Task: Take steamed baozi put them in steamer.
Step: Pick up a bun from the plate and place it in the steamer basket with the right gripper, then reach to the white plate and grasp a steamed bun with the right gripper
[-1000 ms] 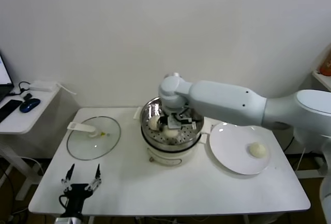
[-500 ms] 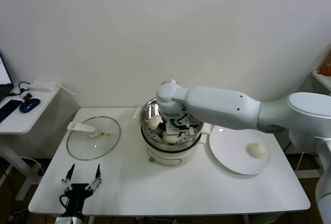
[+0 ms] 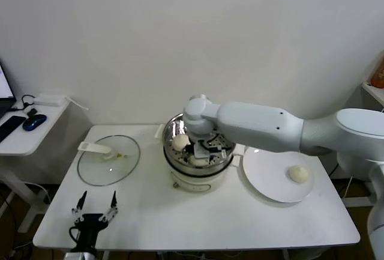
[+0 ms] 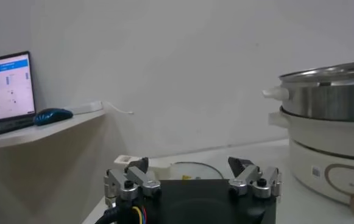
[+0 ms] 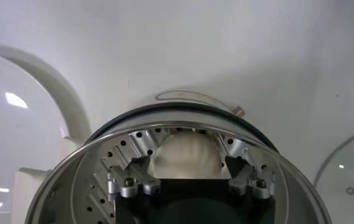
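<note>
**Steamed baozi sit in the steamer as our right gripper lets go**

Steamed baozi, small smooth cream-white dough buns, now lie mostly inside the steamer (image 3: 198, 159), a round shiny stainless-steel basket with a perforated floor on a cream-white electric pot base. In the head view we count two buns in the basket (image 3: 179, 142) (image 3: 198, 161), and one more bun (image 3: 299, 174) on the round white plate (image 3: 264, 182) to the basket's right.

Compared with a second ago, our right arm has shifted slightly toward the basket's left rear, and the right gripper (image 3: 206, 150) has gone from mostly open to slightly wider. In the right wrist view its metal fingers (image 5: 131, 182) stand wide on either side of a rounded, matte bun (image 5: 187, 154) that rests on the drilled steel floor; the fingers flank it without pressing it. The plate's bun has not moved, nor has the flat round glass lid (image 3: 109, 160) with its white handle on the white table (image 3: 180, 218).

Our left gripper (image 4: 192, 176) hangs parked near the table's front left corner, well apart from the steamer, its two fingers spread and holding nothing.
</note>
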Available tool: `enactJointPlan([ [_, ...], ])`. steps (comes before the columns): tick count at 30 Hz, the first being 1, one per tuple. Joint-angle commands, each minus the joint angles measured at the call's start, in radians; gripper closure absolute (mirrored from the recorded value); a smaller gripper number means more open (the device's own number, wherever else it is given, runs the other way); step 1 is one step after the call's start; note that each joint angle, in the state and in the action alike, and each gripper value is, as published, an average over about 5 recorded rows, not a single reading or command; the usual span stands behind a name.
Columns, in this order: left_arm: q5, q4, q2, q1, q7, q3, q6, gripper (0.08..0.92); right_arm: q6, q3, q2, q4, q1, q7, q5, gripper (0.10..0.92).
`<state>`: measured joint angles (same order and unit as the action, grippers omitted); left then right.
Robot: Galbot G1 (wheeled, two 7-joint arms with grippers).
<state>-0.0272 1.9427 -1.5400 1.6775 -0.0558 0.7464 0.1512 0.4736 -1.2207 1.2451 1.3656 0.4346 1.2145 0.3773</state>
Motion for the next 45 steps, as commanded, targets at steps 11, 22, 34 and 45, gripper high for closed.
enactJointPlan([
  [11,-0.002,0.002,0.003,0.001,0.0,0.0,-0.001,0.177,0.012,0.064,-0.08,-0.021,0.109,0.019,-0.146,0.203],
  [22,0.026,0.033,0.005,0.011,0.01,-0.004,-0.023,0.177,-0.368,-0.149,-0.331,-0.059,0.272,-0.007,-0.609,0.203],
  [34,0.006,0.022,0.002,0.002,0.009,-0.021,-0.018,0.177,-0.515,-0.163,-0.547,-0.242,0.163,-0.036,-0.685,0.203],
  [45,0.012,0.035,-0.002,0.015,0.009,-0.018,-0.017,0.177,-0.508,0.049,-0.615,-0.364,-0.107,-0.053,-0.491,0.203],
])
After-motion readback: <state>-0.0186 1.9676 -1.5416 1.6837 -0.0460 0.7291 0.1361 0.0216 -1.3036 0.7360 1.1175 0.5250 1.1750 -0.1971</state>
